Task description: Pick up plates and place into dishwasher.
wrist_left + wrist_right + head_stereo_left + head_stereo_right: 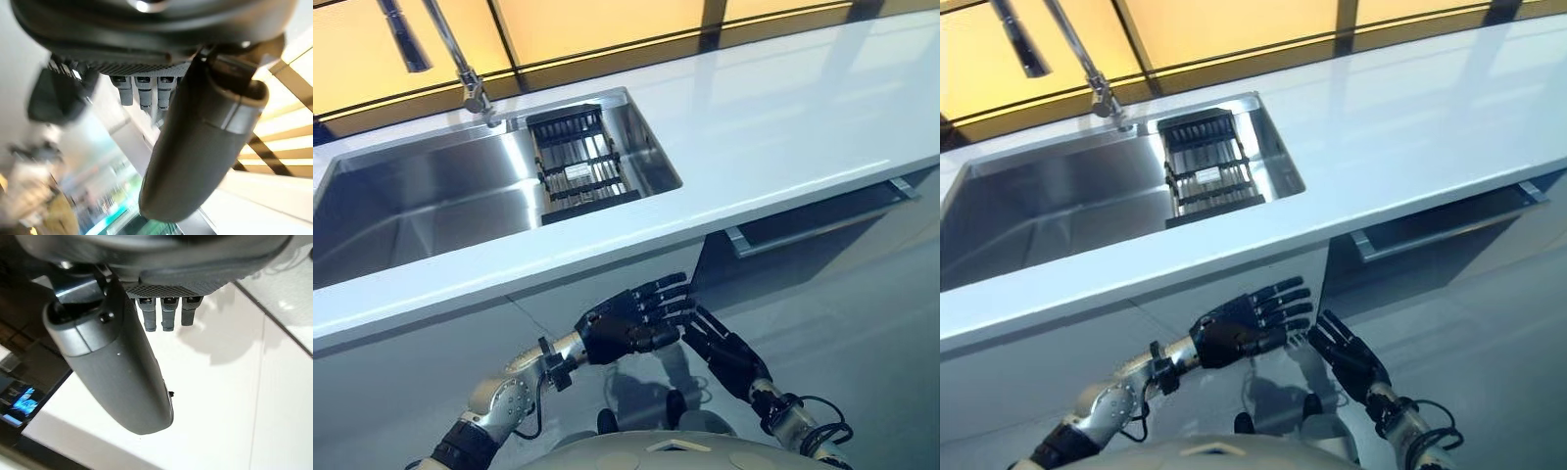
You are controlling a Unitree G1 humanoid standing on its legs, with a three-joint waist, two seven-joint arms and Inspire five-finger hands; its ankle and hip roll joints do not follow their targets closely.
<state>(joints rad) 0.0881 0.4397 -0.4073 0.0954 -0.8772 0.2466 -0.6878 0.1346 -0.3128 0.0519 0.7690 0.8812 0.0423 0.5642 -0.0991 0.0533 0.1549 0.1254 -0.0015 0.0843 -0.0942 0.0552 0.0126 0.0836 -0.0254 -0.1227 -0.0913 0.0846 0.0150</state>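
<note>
Spanning the scene from side to side, a long pale bench [783, 117]. Sunk into its left part, a steel sink [421, 196] with a tap [460, 59] at its back edge and a dark rack [576, 162] resting at its right end. Showing under the bench's right part, a closed dishwasher door [822, 215]. Hanging low before the cabinet front, left hand [622, 328] and right hand [724, 352], close beside each other, fingers straight and apart, holding nothing. Plates: cannot tell where.
</note>
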